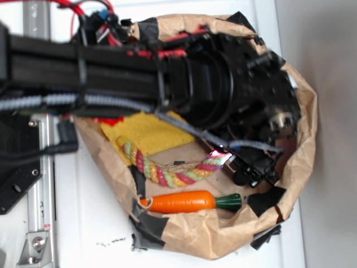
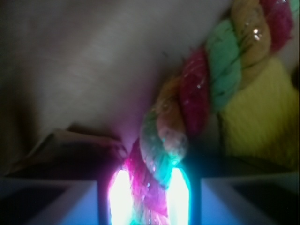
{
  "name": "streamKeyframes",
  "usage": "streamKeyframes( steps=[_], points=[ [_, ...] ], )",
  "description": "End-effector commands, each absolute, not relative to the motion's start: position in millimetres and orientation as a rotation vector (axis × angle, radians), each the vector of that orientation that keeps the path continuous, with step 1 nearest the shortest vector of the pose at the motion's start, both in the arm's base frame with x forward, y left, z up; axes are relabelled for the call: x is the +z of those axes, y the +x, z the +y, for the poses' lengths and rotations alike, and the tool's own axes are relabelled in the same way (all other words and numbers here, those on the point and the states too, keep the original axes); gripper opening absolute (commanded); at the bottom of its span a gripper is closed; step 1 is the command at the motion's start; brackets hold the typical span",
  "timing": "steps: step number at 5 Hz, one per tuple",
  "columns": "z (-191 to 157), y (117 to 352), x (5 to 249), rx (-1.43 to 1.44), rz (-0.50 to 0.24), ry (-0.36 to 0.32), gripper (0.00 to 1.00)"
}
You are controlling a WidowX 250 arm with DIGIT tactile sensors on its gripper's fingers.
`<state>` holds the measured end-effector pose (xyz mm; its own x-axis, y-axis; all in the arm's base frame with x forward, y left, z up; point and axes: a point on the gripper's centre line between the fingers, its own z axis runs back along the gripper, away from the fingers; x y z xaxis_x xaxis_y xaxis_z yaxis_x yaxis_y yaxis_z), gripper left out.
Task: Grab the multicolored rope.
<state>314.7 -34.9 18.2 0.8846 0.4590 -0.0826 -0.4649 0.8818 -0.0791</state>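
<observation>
The multicolored rope, twisted from pink-red, yellow and pale green strands, lies across the floor of a brown paper bag, one end on a yellow cloth. Its other end reaches the black gripper at the right. In the wrist view the rope runs from the upper right down between the two glowing fingers, and the gripper is shut on its end. The yellow cloth shows beside it at the right.
An orange carrot toy with a green top lies just below the rope near the bag's front wall. The black arm hides the bag's upper part. The bag's crumpled walls, patched with black tape, ring the gripper closely.
</observation>
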Motion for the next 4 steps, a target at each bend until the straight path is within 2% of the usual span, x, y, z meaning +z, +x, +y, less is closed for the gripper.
streamKeyframes(
  steps=[1,2,3,4],
  points=[
    [-21.4,346.0,79.2,0.018,-0.121,-0.042,0.00],
    [-21.5,320.8,111.4,-0.212,-0.079,-0.102,0.00],
    [-23.5,297.4,134.3,-0.354,-0.097,-0.148,0.00],
    [-24.5,292.2,156.2,-0.400,-0.119,-0.171,0.00]
  ],
)
